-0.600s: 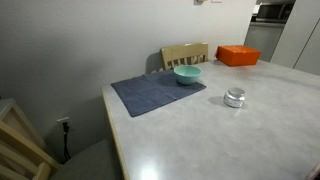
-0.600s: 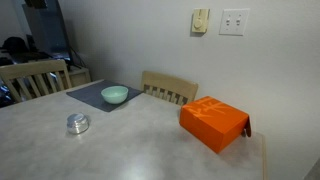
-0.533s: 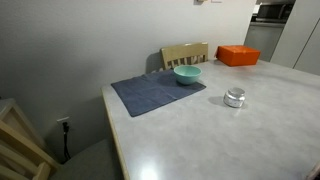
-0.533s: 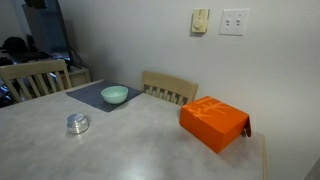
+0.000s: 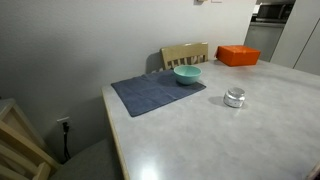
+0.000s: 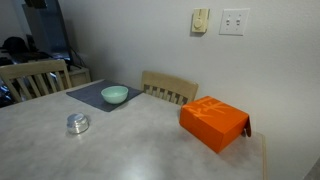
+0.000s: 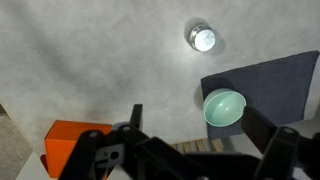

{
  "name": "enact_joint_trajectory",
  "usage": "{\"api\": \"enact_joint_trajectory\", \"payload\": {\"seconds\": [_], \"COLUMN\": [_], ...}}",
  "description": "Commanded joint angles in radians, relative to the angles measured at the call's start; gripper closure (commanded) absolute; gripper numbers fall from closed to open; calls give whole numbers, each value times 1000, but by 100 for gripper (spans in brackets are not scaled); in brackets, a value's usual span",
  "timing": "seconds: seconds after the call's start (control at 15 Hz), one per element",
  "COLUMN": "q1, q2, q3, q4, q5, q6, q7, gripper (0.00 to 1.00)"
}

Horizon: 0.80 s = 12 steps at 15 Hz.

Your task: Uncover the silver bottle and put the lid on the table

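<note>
The pincer (image 7: 192,118) is mostly matte black, built of angular jointed links with slim tips

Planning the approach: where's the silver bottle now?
In an exterior view the silver bottle stands on the bare table, just picture-right of the dark mat, with the teal bowl nearest.

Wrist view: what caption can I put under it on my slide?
Looking down past the open gripper at the silver bottle, a teal bowl on a dark mat, and an orange box.

text: none legible | labels: none | brands: none | numbers: none
</note>
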Motion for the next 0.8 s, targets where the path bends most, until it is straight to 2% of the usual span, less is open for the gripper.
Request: {"api": "enact_joint_trajectory", "payload": {"seconds": [0.0, 0.2, 0.73], "q1": [-16, -18, -2], "q2": [-23, -2, 272], "q3": [12, 11, 38], "q4": [-23, -22, 62], "q5": [2, 3, 0], "q6": [33, 52, -13], "q7": [12, 26, 69], "gripper": [0, 0, 0]}}
